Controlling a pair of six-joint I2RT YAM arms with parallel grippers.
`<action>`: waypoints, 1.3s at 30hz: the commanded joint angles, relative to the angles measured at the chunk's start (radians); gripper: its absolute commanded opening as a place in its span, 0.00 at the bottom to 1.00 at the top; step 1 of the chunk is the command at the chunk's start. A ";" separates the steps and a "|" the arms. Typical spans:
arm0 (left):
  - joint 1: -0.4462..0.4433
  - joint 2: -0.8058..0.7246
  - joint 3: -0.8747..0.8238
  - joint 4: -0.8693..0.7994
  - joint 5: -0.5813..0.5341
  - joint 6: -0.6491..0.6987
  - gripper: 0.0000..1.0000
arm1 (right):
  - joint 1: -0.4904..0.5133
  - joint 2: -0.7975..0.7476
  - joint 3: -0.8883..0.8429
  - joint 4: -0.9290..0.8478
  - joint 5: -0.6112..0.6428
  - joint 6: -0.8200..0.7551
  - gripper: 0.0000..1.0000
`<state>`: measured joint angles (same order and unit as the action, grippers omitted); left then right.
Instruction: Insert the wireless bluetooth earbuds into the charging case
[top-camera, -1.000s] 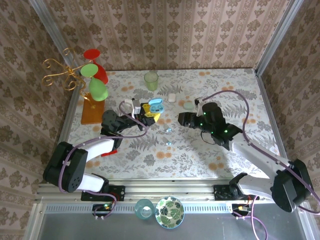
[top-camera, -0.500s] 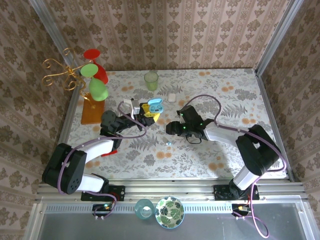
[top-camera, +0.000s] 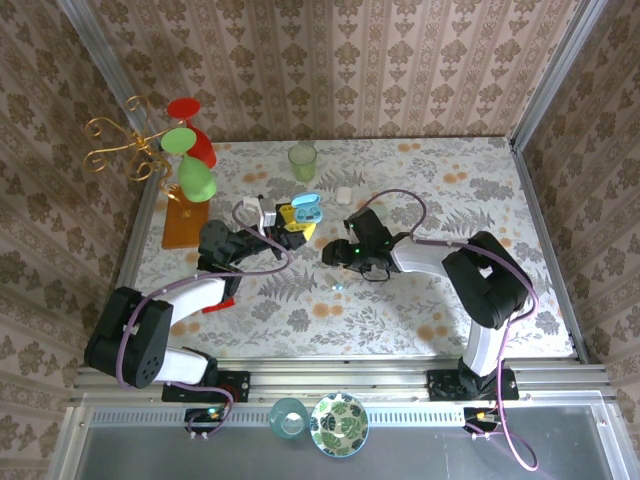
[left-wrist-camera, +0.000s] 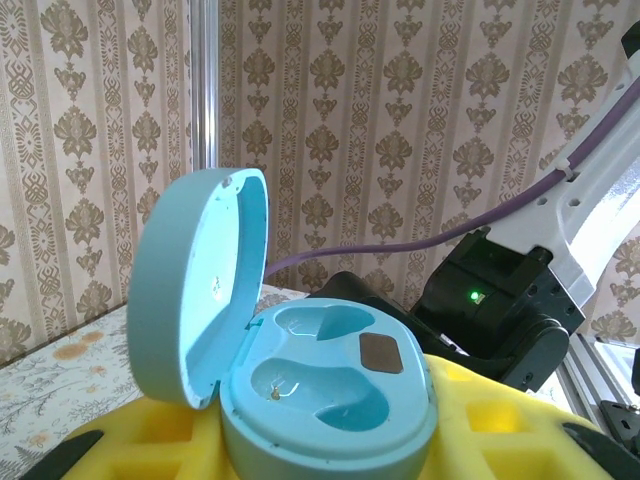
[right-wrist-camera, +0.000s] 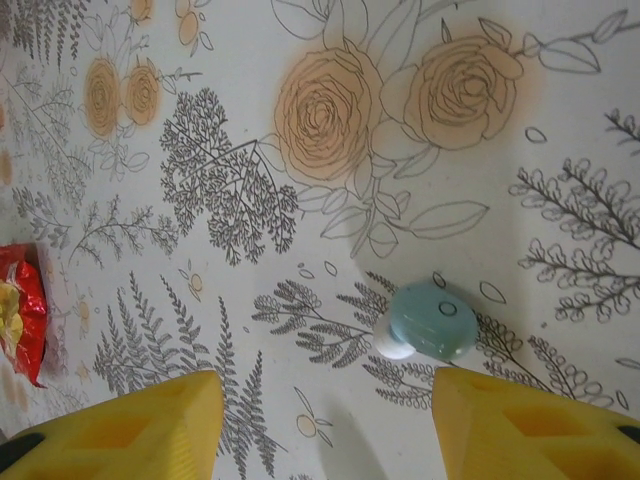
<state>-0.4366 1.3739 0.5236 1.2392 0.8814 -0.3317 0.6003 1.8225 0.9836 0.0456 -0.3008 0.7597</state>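
The left gripper (top-camera: 296, 222) pinches the base of the open light-blue charging case (left-wrist-camera: 330, 390). The case's lid (left-wrist-camera: 195, 290) stands tipped up at the left of the wrist view, and both wells look empty, though their floors are partly hidden. The right gripper (right-wrist-camera: 325, 400) hangs over the counter (right-wrist-camera: 560, 130) with its yellow fingers (right-wrist-camera: 130, 430) spread. One light-blue, white-tipped earbud (right-wrist-camera: 428, 322) lies on the counter at lower right, touching neither finger.

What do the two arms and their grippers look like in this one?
The left arm and right arm both have white links, black joints and a purple cable looped alongside. A green light glows on the right wrist. The gripper fingers are bright yellow blocks with recessed pockets.
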 joint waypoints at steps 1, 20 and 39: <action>0.006 -0.024 -0.012 0.035 0.000 0.021 0.26 | -0.006 0.029 0.041 -0.019 -0.009 -0.015 0.58; 0.019 -0.035 -0.025 0.036 -0.010 0.019 0.26 | -0.030 0.110 0.144 -0.108 0.016 -0.097 0.50; 0.082 -0.092 -0.065 -0.001 -0.201 0.036 0.26 | 0.008 0.091 0.256 -0.305 0.233 -0.310 0.48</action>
<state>-0.3698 1.3117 0.4656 1.2350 0.7311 -0.3195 0.5865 1.9793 1.2297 -0.1627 -0.1925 0.5297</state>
